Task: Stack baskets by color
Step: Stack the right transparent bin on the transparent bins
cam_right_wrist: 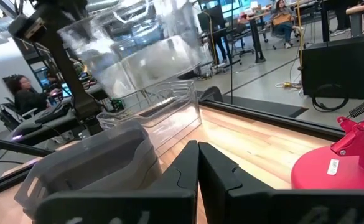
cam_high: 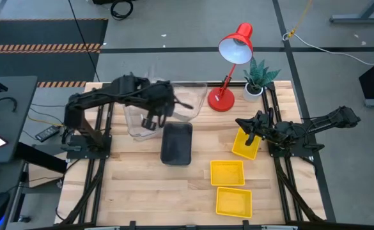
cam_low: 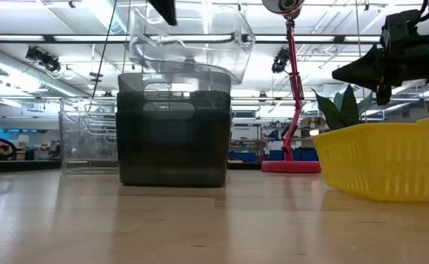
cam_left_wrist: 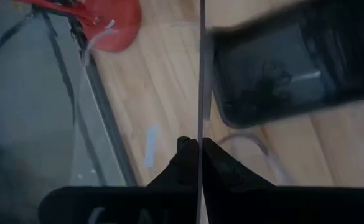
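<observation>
My left gripper [cam_high: 153, 120] is shut on a clear basket [cam_low: 192, 40] and holds it in the air above the dark grey basket [cam_high: 177, 144], which rests on its bottom at mid-table. A second clear basket [cam_high: 137, 124] stands on the table to the left of the grey one. Three yellow baskets [cam_high: 245, 142] [cam_high: 227, 172] [cam_high: 233, 201] lie on the table's right half. My right gripper [cam_right_wrist: 198, 152] is shut with nothing between its fingers. It waits above the farthest yellow basket. My left gripper pinches one thin side wall [cam_left_wrist: 200, 118] of the clear basket at its rim, one finger inside the basket and one outside. The fingers [cam_left_wrist: 222, 165] come from above, slanting down. The basket hangs lifted clear of the table, slightly tilted, over the grey basket.
A red desk lamp [cam_high: 228, 64] and a small potted plant [cam_high: 257, 80] stand at the far edge, right of centre. Bare wood lies along the near left part of the table [cam_high: 142, 191]. People sit in the room beyond the table.
</observation>
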You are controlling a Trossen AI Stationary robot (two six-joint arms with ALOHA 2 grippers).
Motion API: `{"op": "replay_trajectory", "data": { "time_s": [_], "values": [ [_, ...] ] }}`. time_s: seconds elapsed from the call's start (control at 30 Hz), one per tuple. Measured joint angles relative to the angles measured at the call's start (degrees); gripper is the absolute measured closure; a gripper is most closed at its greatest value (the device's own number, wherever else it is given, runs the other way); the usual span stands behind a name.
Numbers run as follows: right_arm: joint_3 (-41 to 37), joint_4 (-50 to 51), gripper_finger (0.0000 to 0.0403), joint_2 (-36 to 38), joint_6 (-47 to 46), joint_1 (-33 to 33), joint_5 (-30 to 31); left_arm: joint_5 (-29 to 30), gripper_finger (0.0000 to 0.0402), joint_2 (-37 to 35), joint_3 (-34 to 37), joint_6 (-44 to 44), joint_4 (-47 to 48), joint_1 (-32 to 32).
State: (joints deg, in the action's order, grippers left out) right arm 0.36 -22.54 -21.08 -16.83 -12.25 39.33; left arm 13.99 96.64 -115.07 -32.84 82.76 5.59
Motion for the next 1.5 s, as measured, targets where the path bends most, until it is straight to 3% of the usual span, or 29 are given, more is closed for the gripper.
{"op": "replay_trajectory", "data": {
  "time_s": [0.13,0.37,0.63,0.87,1.1,1.5],
  "values": [
    [0.0,-0.1,0.0391,0.0,0.0,0.0,0.0,1.3,0.0397,-4.9,3.9,-2.6,0.4,-1.1],
    [0.0,-0.5,0.0391,0.0,0.0,0.0,0.0,4.7,0.0397,-16.6,17.0,-7.0,-0.5,-1.1],
    [0.0,-1.4,0.0391,0.0,0.0,0.0,0.0,6.1,0.0397,-27.1,27.4,-22.4,0.7,-0.9],
    [0.0,-1.4,0.0391,0.0,0.0,0.0,0.0,9.8,0.0397,-30.7,29.9,-26.6,7.6,-0.9],
    [0.0,-1.8,0.0391,0.0,0.0,0.0,0.0,8.8,0.0397,-31.5,30.2,-30.9,7.2,-0.9],
    [0.0,-1.9,0.0391,0.0,0.0,0.0,0.0,6.3,0.0397,-31.6,31.7,-30.7,7.0,-0.9]
  ]
}}
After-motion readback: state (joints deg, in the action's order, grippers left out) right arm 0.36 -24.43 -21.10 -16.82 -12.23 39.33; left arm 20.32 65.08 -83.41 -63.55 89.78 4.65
